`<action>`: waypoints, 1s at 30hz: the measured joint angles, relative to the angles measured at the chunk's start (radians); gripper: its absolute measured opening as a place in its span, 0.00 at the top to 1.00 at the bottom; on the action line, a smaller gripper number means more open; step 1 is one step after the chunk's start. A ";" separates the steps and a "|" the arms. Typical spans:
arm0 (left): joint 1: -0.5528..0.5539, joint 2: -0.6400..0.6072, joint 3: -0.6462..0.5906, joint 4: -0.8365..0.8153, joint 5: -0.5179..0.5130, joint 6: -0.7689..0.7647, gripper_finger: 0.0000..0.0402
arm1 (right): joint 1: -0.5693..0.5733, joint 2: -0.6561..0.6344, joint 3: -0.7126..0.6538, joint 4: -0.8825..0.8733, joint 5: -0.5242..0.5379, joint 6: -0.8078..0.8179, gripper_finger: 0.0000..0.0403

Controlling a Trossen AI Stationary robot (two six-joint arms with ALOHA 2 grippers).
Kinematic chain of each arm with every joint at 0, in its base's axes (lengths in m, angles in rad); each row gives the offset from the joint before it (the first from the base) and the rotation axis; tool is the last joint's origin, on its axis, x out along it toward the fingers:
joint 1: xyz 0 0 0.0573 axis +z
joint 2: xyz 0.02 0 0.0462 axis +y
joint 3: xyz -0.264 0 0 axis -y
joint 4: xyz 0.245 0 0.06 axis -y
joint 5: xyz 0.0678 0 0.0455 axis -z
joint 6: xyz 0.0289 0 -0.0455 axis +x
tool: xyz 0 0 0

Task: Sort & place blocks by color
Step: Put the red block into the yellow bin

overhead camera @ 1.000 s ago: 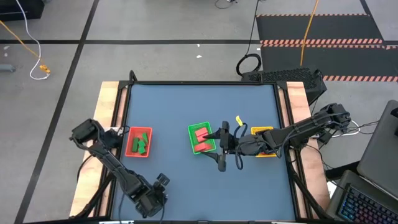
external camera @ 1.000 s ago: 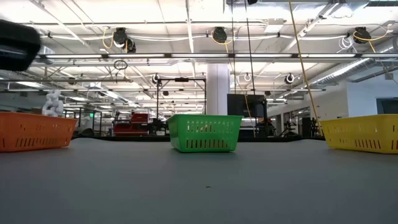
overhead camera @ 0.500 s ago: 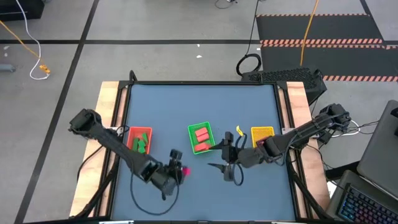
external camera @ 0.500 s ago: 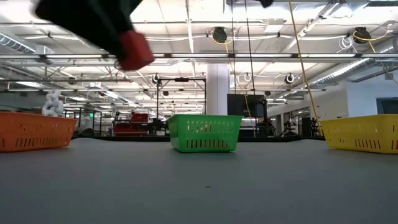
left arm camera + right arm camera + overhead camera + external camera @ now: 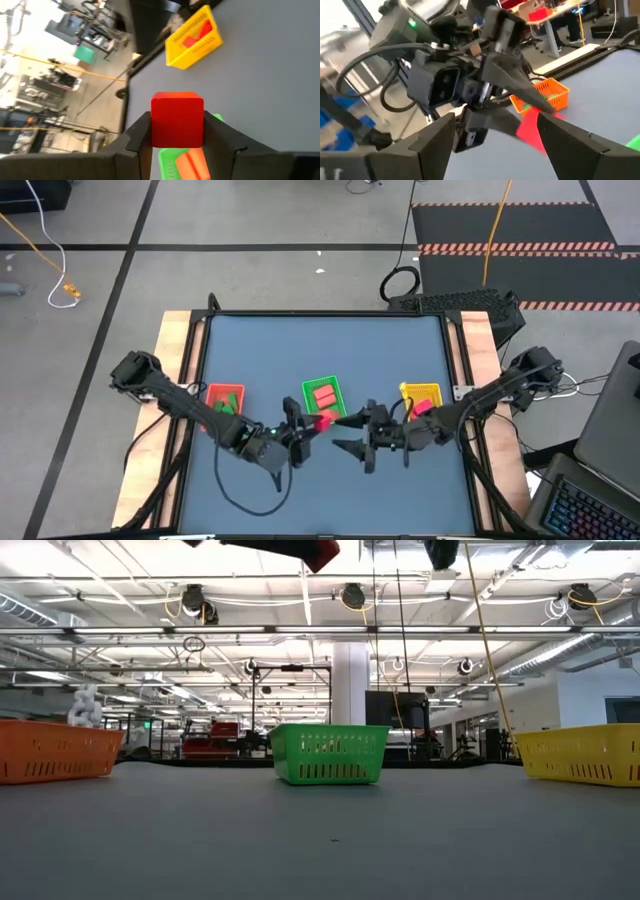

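While most blocks already sit in trays, sorting appears nearly complete: green blocks (image 5: 224, 412) in the orange tray (image 5: 209, 398), salmon-orange blocks (image 5: 324, 396) in the green tray (image 5: 334, 384), red pieces (image 5: 196, 34) in the yellow tray (image 5: 422, 389). Outstanding item: one red block (image 5: 177, 119), clamped between the fingers of the left hand (image 5: 306, 426), raised above mid-worktop (image 5: 320, 340) just beside the green tray. Right hand (image 5: 352, 446): fingers spread, empty, facing the block at close range. No loose blocks visible on the worktop.
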 joint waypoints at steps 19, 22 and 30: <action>0.022 0.000 -0.001 0.188 0.086 0.104 0.68 | -0.101 -0.011 -0.149 0.186 -0.102 0.071 0.32; 0.034 0.000 -0.001 0.227 0.116 0.113 0.68 | -0.100 -0.011 -0.149 0.211 -0.111 0.053 0.32; 0.056 0.000 -0.001 0.288 0.175 0.144 0.68 | -0.100 -0.011 -0.149 0.226 -0.140 0.045 0.32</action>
